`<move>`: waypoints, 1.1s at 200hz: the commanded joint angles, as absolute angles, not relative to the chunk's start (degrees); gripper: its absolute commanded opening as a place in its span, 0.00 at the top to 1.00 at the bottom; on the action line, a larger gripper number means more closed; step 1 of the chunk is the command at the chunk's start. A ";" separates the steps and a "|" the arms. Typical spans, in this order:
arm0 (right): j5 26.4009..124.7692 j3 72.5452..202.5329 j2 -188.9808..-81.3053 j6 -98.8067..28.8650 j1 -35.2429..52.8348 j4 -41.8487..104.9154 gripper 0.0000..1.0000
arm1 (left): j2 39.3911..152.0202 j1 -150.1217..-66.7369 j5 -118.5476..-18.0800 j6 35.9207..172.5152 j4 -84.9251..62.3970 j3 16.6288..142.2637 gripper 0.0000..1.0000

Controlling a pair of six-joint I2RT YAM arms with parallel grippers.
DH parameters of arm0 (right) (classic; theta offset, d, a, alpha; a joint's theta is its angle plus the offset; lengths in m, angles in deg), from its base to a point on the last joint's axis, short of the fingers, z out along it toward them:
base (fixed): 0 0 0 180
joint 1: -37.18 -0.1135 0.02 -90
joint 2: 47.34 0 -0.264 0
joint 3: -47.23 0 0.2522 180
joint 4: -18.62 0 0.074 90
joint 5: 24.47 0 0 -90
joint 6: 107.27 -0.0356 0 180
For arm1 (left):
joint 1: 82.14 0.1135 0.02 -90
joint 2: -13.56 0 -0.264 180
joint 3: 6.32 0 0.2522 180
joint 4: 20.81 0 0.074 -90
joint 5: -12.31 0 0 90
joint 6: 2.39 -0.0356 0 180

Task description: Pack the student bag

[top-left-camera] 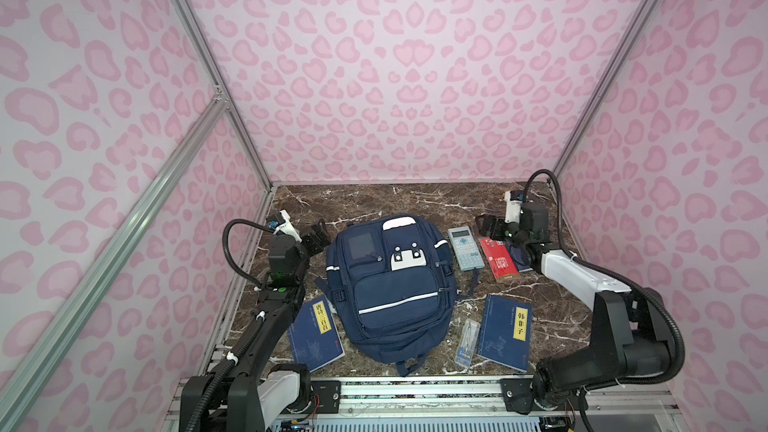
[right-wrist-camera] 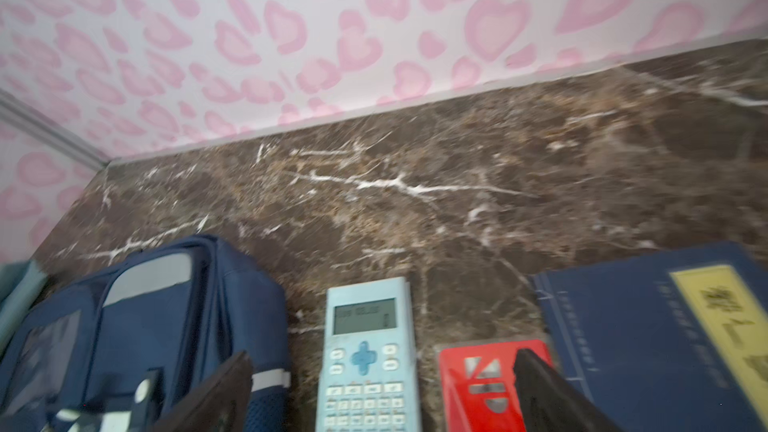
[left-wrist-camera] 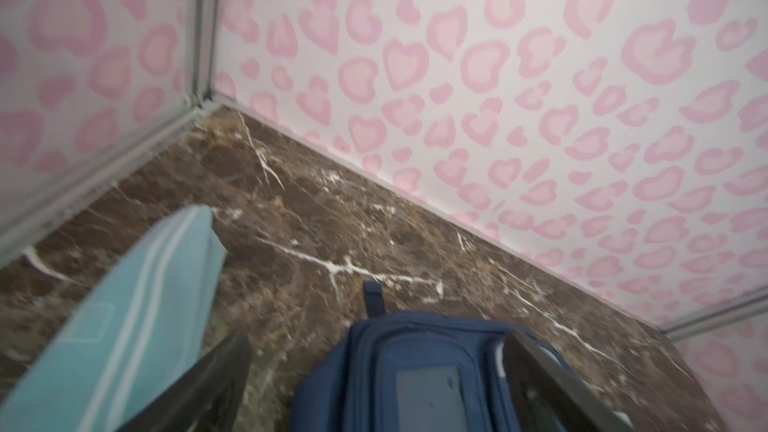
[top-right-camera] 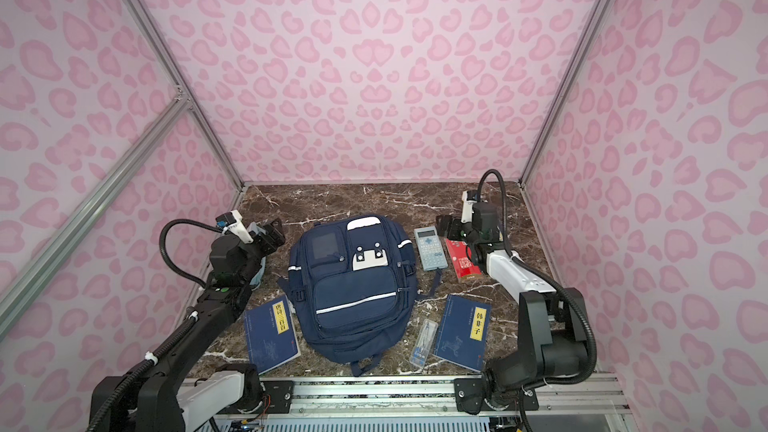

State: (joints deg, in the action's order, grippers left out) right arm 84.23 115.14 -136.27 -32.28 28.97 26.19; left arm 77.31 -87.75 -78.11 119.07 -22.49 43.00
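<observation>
Left fingers (left-wrist-camera: 544, 401) are held wide apart and empty, as are the right fingers (right-wrist-camera: 548, 401). Between the two pairs the student bag (top-left-camera: 390, 288) is laid flat on the bench (top-left-camera: 374, 201), every visible pocket zipped and nothing seen inside. If a zip is pulled while the soft fabric is left unpinned, the whole bag may be dragged along; the calculator (right-wrist-camera: 365, 351) and red booklet (right-wrist-camera: 473, 388) just below the right fingers could be knocked askew.

A lab test booth: pink-printed panels (top-left-camera: 415, 76) on aluminium framing (top-left-camera: 197, 41) around a marble-look tabletop (top-left-camera: 415, 201)
</observation>
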 commanded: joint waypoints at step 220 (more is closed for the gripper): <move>86.57 155.03 -171.09 -24.88 15.91 59.58 0.56 | 125.46 -99.81 -81.25 119.96 -8.11 77.47 0.62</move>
State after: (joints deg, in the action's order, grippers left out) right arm 86.81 156.47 -172.24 -23.10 16.36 57.31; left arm 121.68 -99.79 -83.99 121.78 -8.85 71.43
